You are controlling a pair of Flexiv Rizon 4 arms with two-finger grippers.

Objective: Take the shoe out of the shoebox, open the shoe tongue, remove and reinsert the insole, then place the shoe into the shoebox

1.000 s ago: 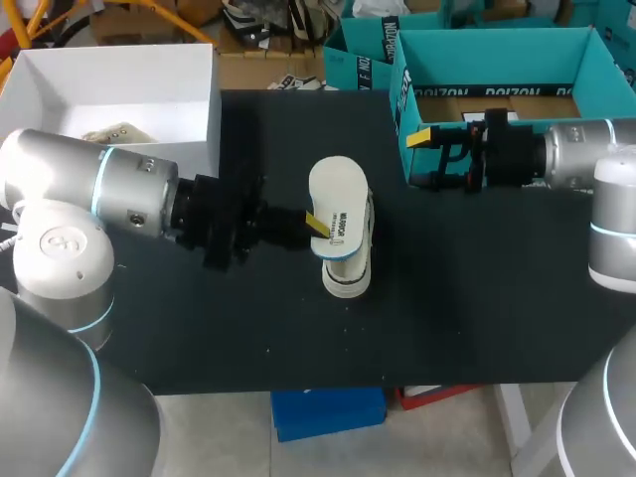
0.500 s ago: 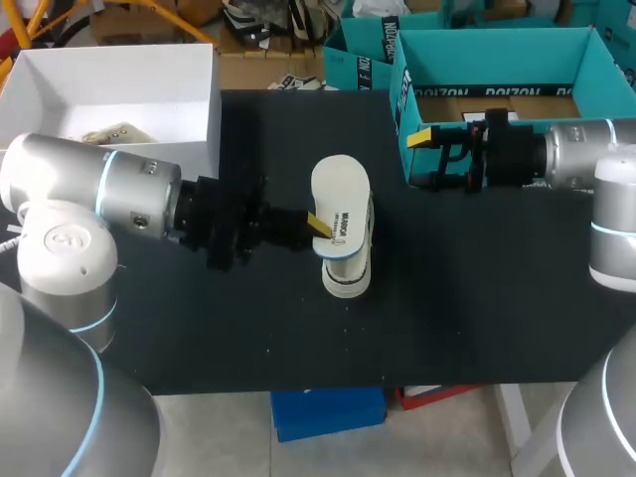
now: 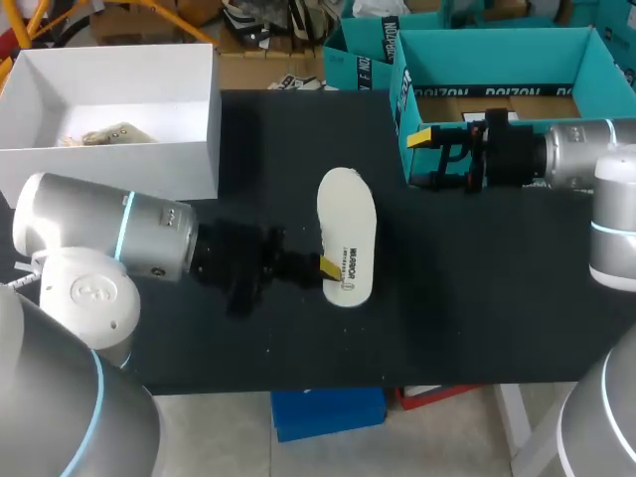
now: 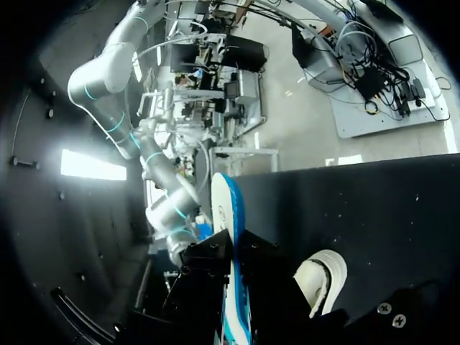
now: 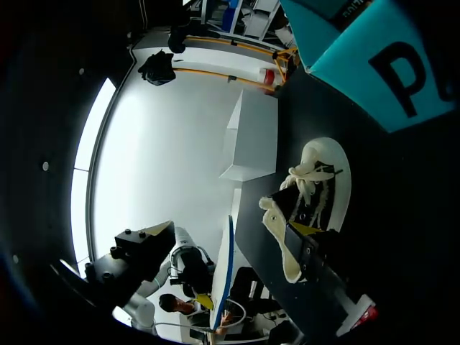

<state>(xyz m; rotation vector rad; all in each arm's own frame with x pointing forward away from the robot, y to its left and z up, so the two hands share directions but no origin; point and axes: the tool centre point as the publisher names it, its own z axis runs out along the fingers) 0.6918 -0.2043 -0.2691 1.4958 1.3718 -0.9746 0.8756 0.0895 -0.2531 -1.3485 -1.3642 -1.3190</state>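
- Left gripper (image 3: pixel 328 266) clamped on the insole (image 3: pixel 346 231); yellow tip showing at the insole's near-side edge in the head view.
- From the left wrist, insole (image 4: pixel 228 208) seen edge-on between the two black fingers of the left gripper (image 4: pixel 233 253): white top face, blue underside, pinched from both sides.
- Insole held flat and clear of the table (image 3: pixel 477 308), printed face up, at mid-table.
- Shoe not made out in the head view; apparently hidden beneath the raised insole.
- Shoe (image 4: pixel 321 277) visible from the left wrist: white, resting on the black table, just beside and below the gripper.
- From the right wrist, shoe (image 5: pixel 320 183) lying on the table outside the shoebox, laces loose at the opening, with the insole (image 5: pixel 228 273) hanging edge-on beyond it.
- Right gripper (image 3: pixel 425 159) parked near the front wall of the teal shoebox (image 3: pixel 497 38), well apart from shoe and insole; fingers spread, nothing between them.
- Shoebox open at the table's far right, brown floor showing inside.
- White box (image 3: pixel 109 159) at the table's far left, a small pale item lying in it.
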